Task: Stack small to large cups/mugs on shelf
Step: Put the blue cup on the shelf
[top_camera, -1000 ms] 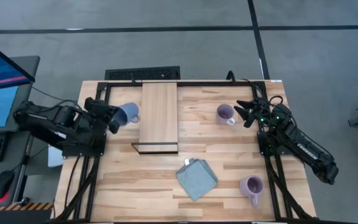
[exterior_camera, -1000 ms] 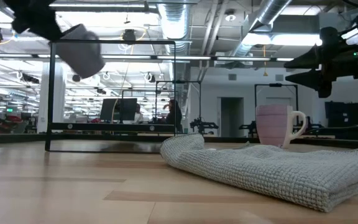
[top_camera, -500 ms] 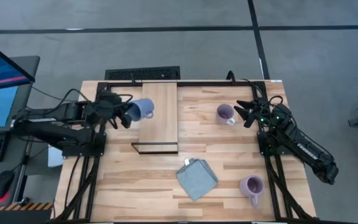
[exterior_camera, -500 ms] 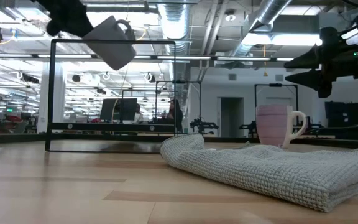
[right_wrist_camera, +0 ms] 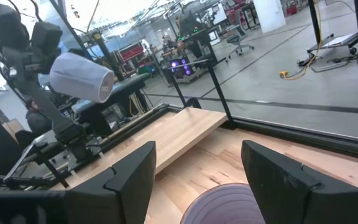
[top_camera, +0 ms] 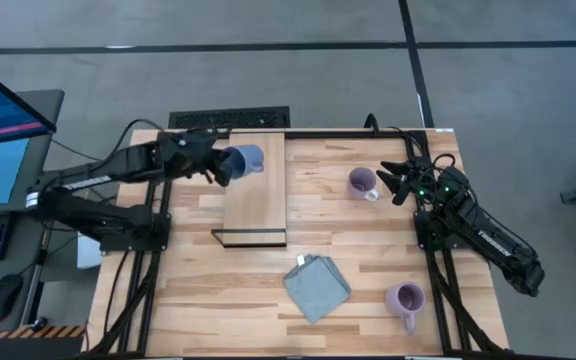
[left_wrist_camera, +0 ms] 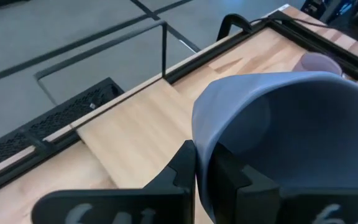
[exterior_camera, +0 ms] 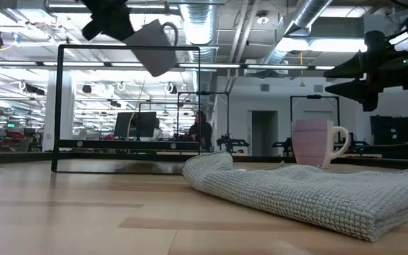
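Note:
My left gripper (top_camera: 220, 164) is shut on the dusty blue mug (top_camera: 246, 160) and carries it in the air over the far left corner of the light-wood shelf (top_camera: 256, 190). The low view shows that mug (exterior_camera: 156, 48) high up and tilted. A lilac mug (top_camera: 362, 182) stands at the table's far right. My right gripper (top_camera: 388, 182) is open and level just to its right; its two fingers frame that mug (right_wrist_camera: 225, 202) in the right wrist view. A second lilac mug (top_camera: 405, 298) stands at the near right. My left gripper holds the blue mug by its rim wall (left_wrist_camera: 199, 134), one finger (left_wrist_camera: 229, 180) inside the mug and one (left_wrist_camera: 180, 171) outside. The fingers come from the table's left, slanting down. The mug hangs clear of the shelf, tipped on its side, mouth toward the gripper.
A folded grey-blue cloth (top_camera: 317, 288) lies near the front, right of the shelf's dark front edge (top_camera: 249, 238). A black frame (top_camera: 298, 133) runs along the table's far and side edges. A black grille (top_camera: 230, 119) sits just beyond the far edge.
My left gripper has carried the blue mug up and toward the table's right and far edges, from beside the shelf's left side to above its far left corner. The wrist has rolled, and the mug has turned with it. My right arm has kept still.

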You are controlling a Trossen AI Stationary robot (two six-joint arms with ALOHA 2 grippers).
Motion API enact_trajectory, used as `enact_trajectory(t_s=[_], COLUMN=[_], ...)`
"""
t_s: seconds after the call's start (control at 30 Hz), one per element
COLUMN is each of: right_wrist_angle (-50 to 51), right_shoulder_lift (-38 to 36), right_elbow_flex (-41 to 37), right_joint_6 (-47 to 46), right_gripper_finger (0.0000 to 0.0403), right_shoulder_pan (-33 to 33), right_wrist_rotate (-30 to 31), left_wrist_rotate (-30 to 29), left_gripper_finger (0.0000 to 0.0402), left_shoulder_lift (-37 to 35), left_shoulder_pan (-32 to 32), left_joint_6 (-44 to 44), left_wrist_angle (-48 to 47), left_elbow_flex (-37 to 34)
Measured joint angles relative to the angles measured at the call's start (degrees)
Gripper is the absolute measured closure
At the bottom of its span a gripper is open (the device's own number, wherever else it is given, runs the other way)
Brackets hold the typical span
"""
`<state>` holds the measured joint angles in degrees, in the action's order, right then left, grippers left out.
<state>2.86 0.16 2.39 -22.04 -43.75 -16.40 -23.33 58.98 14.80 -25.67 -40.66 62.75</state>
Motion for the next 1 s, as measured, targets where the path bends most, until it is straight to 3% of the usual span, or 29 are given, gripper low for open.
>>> enact_trajectory(t_s=[0.3, 0.67, 1.0], right_wrist_angle=[0.0, 0.0, 0.0], right_shoulder_lift=[0.0, 0.0, 0.2], right_elbow_flex=[0.0, 0.0, 0.0], right_joint_6=[0.1, 1.5, 1.5], right_gripper_finger=[0.0143, 0.0143, 0.0143], right_shoulder_pan=[0.0, 0.0, 0.0], right_wrist_rotate=[0.0, 0.0, 0.0], left_wrist_rotate=[1.8, 5.0, 15.6], left_gripper_finger=[0.0397, 0.0397, 0.0397], left_shoulder_lift=[9.4, 17.9, 18.8], left_shoulder_pan=[2.1, 4.3, 5.1], left_joint_6=[1.0, 0.0, -7.5], left_wrist_angle=[-1.6, -11.6, -17.0], left_elbow_flex=[9.7, 19.6, 20.7])
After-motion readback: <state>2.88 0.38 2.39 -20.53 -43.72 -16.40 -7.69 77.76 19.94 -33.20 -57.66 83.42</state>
